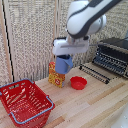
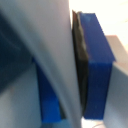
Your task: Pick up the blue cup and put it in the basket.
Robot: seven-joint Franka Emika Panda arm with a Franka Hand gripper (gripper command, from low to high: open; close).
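blue cup (image 1: 63,65) upright in jaws, long axis vertical, above table (image 1: 95,102)

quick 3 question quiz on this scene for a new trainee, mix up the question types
1. True or false: the blue cup stands on the table.
2. Multiple choice: what lies nearest the red bowl? A) the colourful box B) the red basket C) the toaster oven
3. Fill in: in the wrist view the dark-blue fingers press against the ____.

Key
1. False: it hangs in the gripper, lifted clear of the table.
2. A
3. cup wall; the basket sits toward the exterior view's left, not yet below the cup.
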